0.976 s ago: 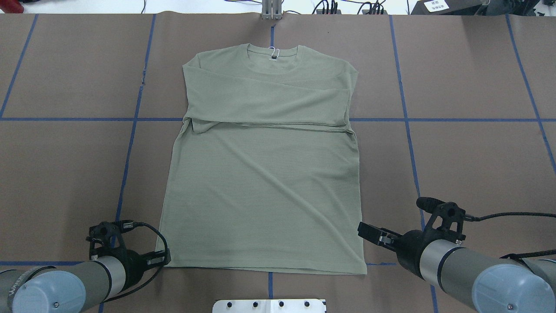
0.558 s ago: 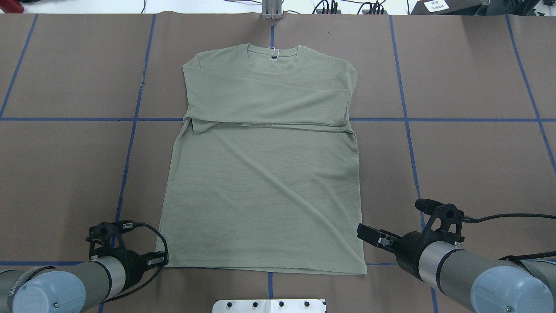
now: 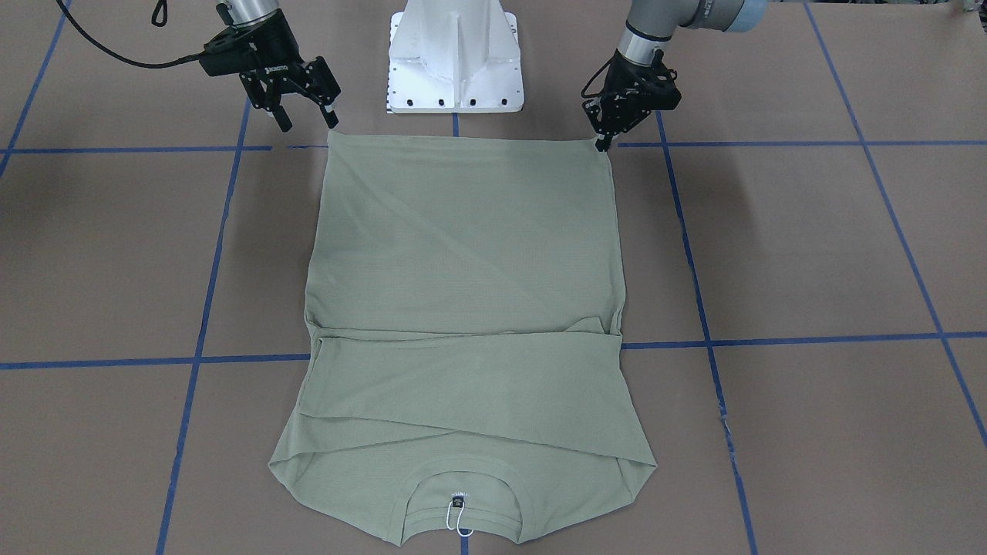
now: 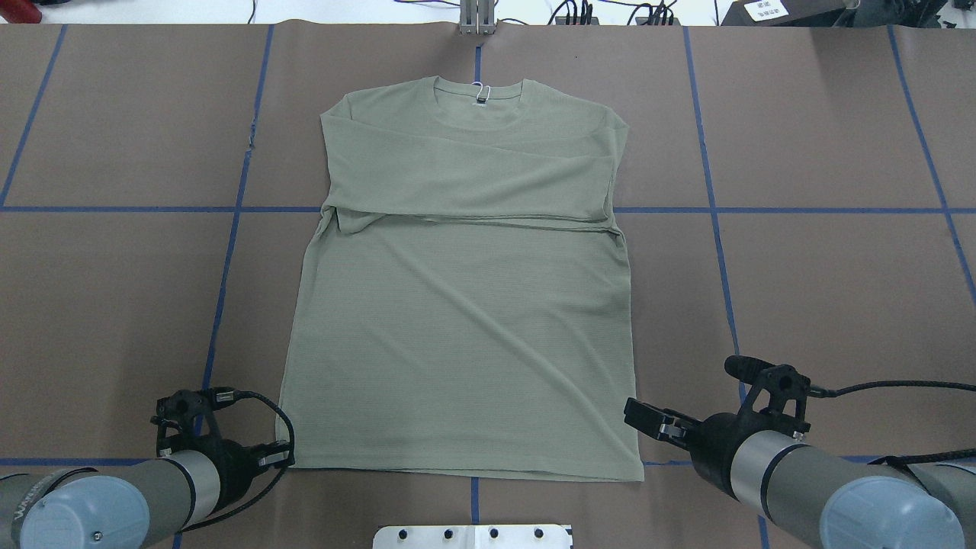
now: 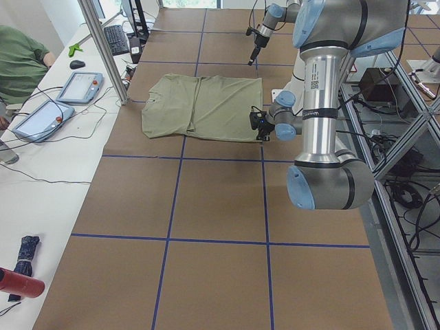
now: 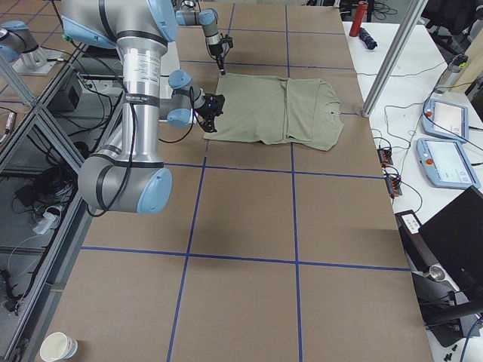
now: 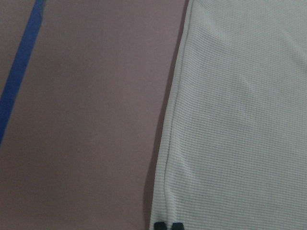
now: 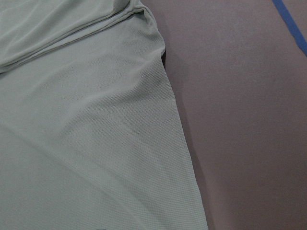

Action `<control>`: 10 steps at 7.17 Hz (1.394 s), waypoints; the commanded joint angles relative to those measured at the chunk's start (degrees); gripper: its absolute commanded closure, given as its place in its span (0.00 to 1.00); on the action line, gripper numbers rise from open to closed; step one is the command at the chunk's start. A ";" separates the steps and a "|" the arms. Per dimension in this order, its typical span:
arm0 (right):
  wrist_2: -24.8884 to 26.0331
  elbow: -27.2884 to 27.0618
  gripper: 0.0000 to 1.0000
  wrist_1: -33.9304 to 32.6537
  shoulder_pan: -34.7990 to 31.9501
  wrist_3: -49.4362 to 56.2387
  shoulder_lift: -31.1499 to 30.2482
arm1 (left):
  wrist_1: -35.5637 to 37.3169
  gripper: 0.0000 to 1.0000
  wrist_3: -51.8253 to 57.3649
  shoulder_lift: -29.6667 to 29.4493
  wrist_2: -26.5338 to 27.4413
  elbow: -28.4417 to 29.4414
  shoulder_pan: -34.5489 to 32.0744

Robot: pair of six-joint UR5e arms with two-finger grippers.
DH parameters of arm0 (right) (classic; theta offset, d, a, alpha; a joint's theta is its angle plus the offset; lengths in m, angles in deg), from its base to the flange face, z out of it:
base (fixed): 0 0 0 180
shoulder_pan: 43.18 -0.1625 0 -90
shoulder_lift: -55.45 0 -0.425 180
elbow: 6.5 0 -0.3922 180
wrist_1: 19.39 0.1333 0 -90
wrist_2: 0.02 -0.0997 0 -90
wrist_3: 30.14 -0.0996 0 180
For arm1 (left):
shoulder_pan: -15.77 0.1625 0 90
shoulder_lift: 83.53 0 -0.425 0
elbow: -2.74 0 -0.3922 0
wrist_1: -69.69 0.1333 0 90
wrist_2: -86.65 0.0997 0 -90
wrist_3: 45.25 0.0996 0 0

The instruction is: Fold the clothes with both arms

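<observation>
The sage-green shirt [image 4: 465, 320] lies flat on the brown table, collar at the far side, both sleeves folded across the chest; it also shows in the front view [image 3: 463, 254]. My left gripper [image 4: 288, 456] sits at the near left hem corner, jaws together on the cloth edge; the front view [image 3: 601, 143] and the left wrist view [image 7: 168, 225] show the tips pinched there. My right gripper [image 4: 639, 418] is open and empty, just off the near right hem corner; the front view [image 3: 306, 121] shows its fingers spread. The right wrist view shows the shirt's side edge [image 8: 86, 134].
The white pedestal base [image 3: 455, 54] stands just behind the hem, between the arms. Blue tape lines [image 4: 229, 252] cross the brown table cover. Cables and a metal post [image 4: 476, 19] sit past the far edge, beyond the collar.
The right gripper has drawn back slightly toward the robot. The left gripper has closed on the near left hem corner. The right gripper stays open.
</observation>
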 commanded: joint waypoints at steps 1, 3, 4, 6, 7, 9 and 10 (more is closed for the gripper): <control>1.48 -0.19 0.20 -3.78 2.12 -10.26 1.20 | 0.09 1.00 0.38 0.08 -0.52 -2.38 -0.45; 7.70 -0.11 0.19 -14.49 7.81 -18.97 6.03 | 0.09 1.00 0.30 -0.27 -0.62 -5.99 -0.45; 9.29 1.28 0.19 -14.79 9.58 -19.10 6.13 | 0.09 1.00 0.39 -0.36 -1.49 -6.01 -0.45; 10.27 6.72 0.20 -14.62 9.86 -19.10 9.28 | 0.00 1.00 0.30 -0.54 -2.55 -6.80 -0.54; 10.36 7.44 0.21 -14.62 9.87 -19.01 9.12 | 0.00 1.00 0.30 -0.54 -2.55 -6.97 -0.54; 10.54 8.33 0.23 -14.62 9.78 -18.66 8.68 | 0.00 1.00 0.30 -0.54 -2.55 -7.15 -0.54; 10.45 8.33 0.23 -14.80 9.69 -18.57 8.50 | 0.09 1.00 0.30 -0.54 -2.55 -7.06 -0.54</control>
